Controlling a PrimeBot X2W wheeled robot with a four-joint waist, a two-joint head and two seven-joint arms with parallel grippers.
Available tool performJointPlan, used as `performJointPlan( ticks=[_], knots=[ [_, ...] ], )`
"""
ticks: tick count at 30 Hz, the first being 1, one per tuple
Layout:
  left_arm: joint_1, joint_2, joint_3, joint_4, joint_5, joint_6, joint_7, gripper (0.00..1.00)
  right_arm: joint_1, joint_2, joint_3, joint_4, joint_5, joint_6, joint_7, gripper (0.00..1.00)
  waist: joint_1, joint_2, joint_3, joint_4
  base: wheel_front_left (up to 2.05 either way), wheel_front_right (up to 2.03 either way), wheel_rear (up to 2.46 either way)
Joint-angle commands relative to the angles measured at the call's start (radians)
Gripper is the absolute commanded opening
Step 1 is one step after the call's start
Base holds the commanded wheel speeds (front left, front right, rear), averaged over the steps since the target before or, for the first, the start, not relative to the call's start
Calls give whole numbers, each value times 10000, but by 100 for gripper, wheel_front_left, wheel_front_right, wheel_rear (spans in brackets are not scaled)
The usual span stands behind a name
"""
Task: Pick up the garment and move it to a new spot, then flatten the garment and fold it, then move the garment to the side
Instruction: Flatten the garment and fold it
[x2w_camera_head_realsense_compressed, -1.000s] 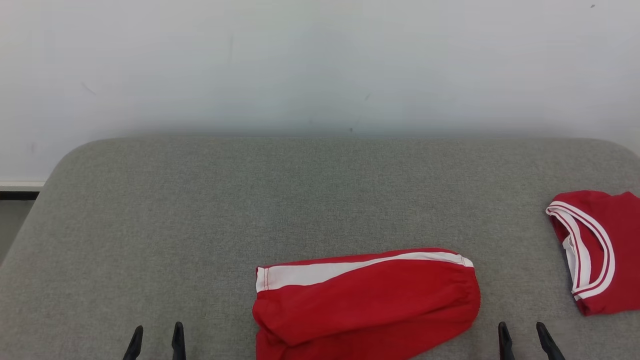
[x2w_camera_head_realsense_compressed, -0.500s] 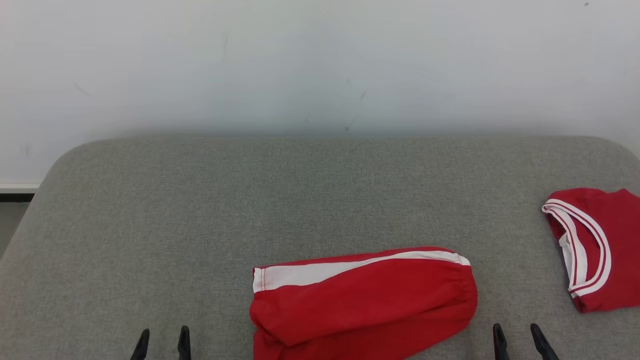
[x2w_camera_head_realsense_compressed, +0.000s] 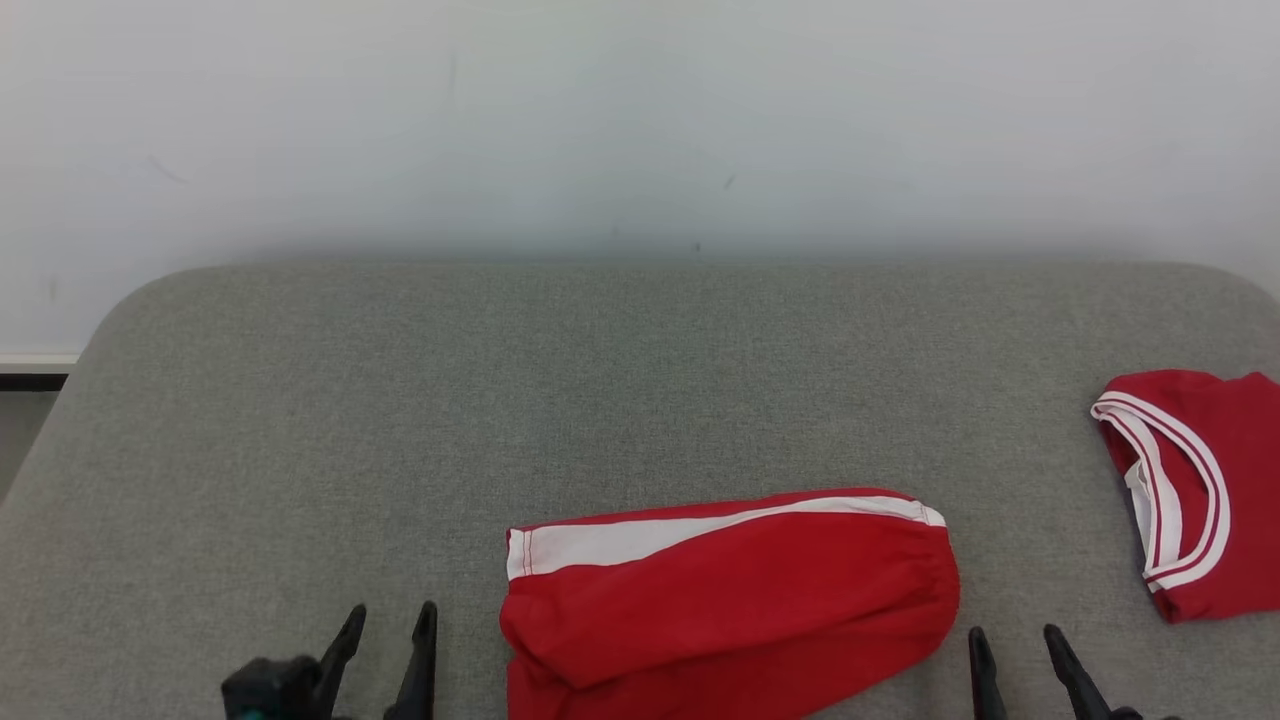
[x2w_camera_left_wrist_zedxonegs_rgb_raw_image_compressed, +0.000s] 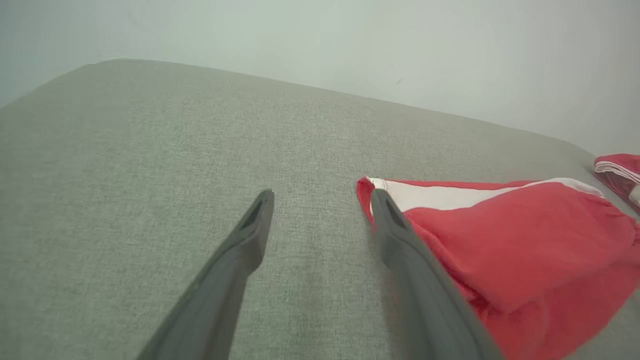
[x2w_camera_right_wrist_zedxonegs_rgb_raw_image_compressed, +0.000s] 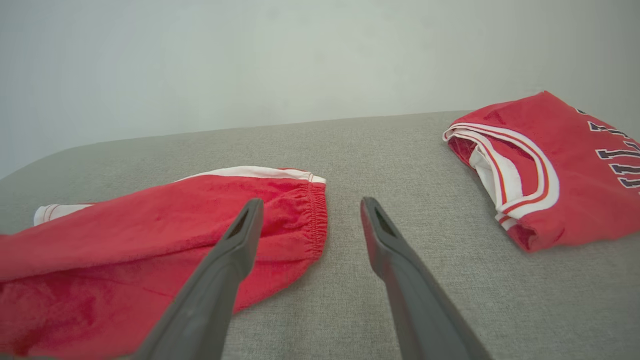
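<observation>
The garment (x2w_camera_head_realsense_compressed: 730, 600) is a red pair of shorts with a white side stripe, lying folded near the front edge of the grey padded surface (x2w_camera_head_realsense_compressed: 500, 400). My left gripper (x2w_camera_head_realsense_compressed: 392, 612) stands open just left of its hem end, with nothing between its fingers. In the left wrist view the garment (x2w_camera_left_wrist_zedxonegs_rgb_raw_image_compressed: 500, 250) lies to the right of the left gripper (x2w_camera_left_wrist_zedxonegs_rgb_raw_image_compressed: 321, 195), whose right finger overlaps the hem corner. My right gripper (x2w_camera_head_realsense_compressed: 1012, 635) is open just right of the elastic waistband. From the right wrist, the garment (x2w_camera_right_wrist_zedxonegs_rgb_raw_image_compressed: 150, 235) lies left of the right gripper (x2w_camera_right_wrist_zedxonegs_rgb_raw_image_compressed: 311, 202).
A second red garment, a folded jersey (x2w_camera_head_realsense_compressed: 1210, 490) with white-trimmed collar, lies at the right edge; it also appears as the jersey (x2w_camera_right_wrist_zedxonegs_rgb_raw_image_compressed: 550, 165) in the right wrist view. A pale wall (x2w_camera_head_realsense_compressed: 640, 120) stands behind the padded surface, which spreads wide to the left and back.
My left gripper has come forward and to the right, nearer the garment's hem end, and its body now shows. The right gripper has edged left toward the waistband. The garment lies as before.
</observation>
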Motion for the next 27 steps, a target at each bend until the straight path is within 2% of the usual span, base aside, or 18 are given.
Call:
performJointPlan(
  ticks=[1, 7, 13, 21, 27],
  knots=[
    [-468, 112, -252, 168, -290, 12, 374, 100, -173, 7, 105, -7, -134, -24, 1, 100, -1, 0, 74, -27, 0, 0, 0],
    [-2190, 115, -769, 1078, -1600, 12, 2613, 100, -1210, -176, 622, 4, -436, -24, 395, 100, -1, 0, 475, -275, 0, 0, 0],
    [-3433, -55, -784, 2195, -2104, 238, 4255, 100, -2230, -436, 1289, 0, -373, -24, 599, 100, -1, 0, 847, -574, 0, 0, 0],
    [-4090, -189, -881, 3030, -2307, 388, 4981, 100, -2597, -440, 1641, 244, -222, -24, 433, 100, -1, 0, 1106, -789, 0, 0, 0],
    [-4340, -180, -1046, 3145, -2325, 264, 4805, 100, -2636, -430, 1654, 396, -175, -24, 325, 100, -1, 0, 1204, -846, 0, 0, 0]
  ],
)
